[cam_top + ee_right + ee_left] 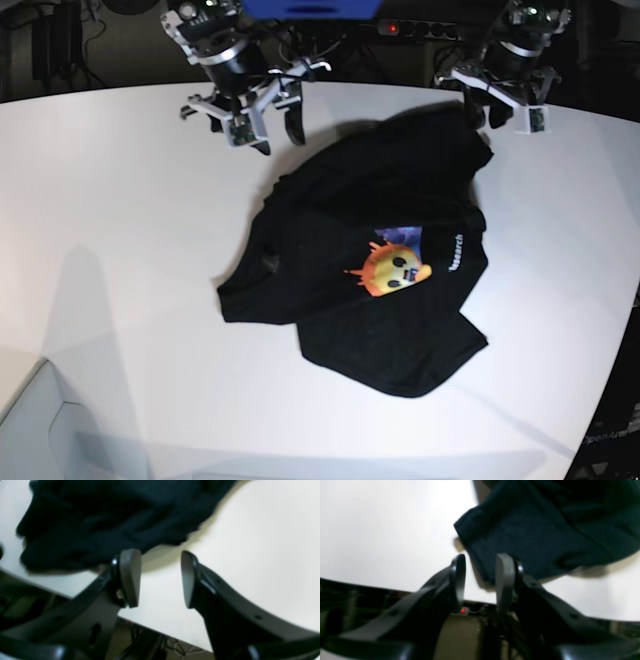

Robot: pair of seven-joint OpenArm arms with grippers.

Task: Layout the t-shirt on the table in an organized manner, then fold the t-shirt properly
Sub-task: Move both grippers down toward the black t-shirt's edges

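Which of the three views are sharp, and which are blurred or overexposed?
Base view: sharp, the t-shirt print readable. Left wrist view: blurred, the table washed out to white. Right wrist view: blurred too, the dark cloth without detail.

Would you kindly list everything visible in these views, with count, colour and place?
t-shirt: one, black with an orange-yellow face print, crumpled in the middle of the table.
table: one, white, under everything.
power strip: one, dark with a red light, behind the table's far edge.
left gripper: one, black, jaws apart, empty, at the shirt's far edge.
right gripper: one, black, jaws apart, empty, over bare table beside the shirt.
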